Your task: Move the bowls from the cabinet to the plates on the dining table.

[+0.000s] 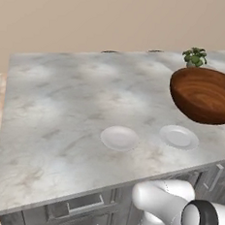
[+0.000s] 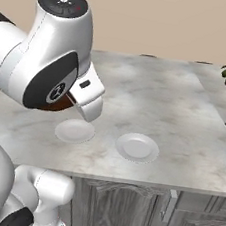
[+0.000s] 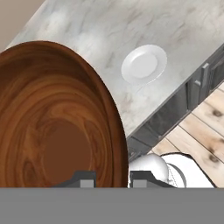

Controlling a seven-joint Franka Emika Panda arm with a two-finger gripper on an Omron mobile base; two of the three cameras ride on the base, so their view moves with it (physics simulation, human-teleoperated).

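End effector pinches the rim of the wooden bowl, held tilted in the air above the table (marble-veined, pale). Two plates lie side by side near the front edge, apart from each other. A plant stands far back; beige wall behind.

I see the glossy reddish-brown wooden bowl hanging tilted in the air above the marble desk, its rim pinched, while two whitish plates lie bare, side by side near the front edge.
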